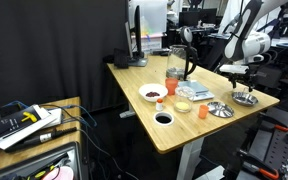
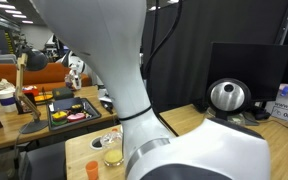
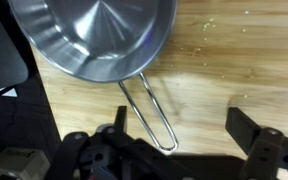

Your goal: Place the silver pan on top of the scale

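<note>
Since the claw [image 3: 179, 135] hangs wide open and empty over the silver pan [image 3: 94, 35], the pickup is not yet made. The pan rests on the counter [image 1: 174, 135], apart from the scale [image 1: 196, 93]. The next move is probably to descend and pinch its rim or wire handle [image 3: 149, 110].

Wrist view: silver pan [image 3: 94, 35] is cut off by the top edge; only the lower part of its bowl and the wire handle [image 3: 149, 110] are in frame. Fingers [image 3: 252, 128] below the pan run off the bottom edge, dark and blurry. Dark shape [image 3: 4, 50] beside the pan is cut by the side edge, can't tell what it is. In an exterior view the white arm casing [image 2: 114, 70] hides the pan and most of the tabletop [image 2: 79, 155]. In an exterior view the scale [image 1: 196, 92], near the pan, is too small for detail. So are the red bits in the white bowl [image 1: 152, 93], further from the pan.
</note>
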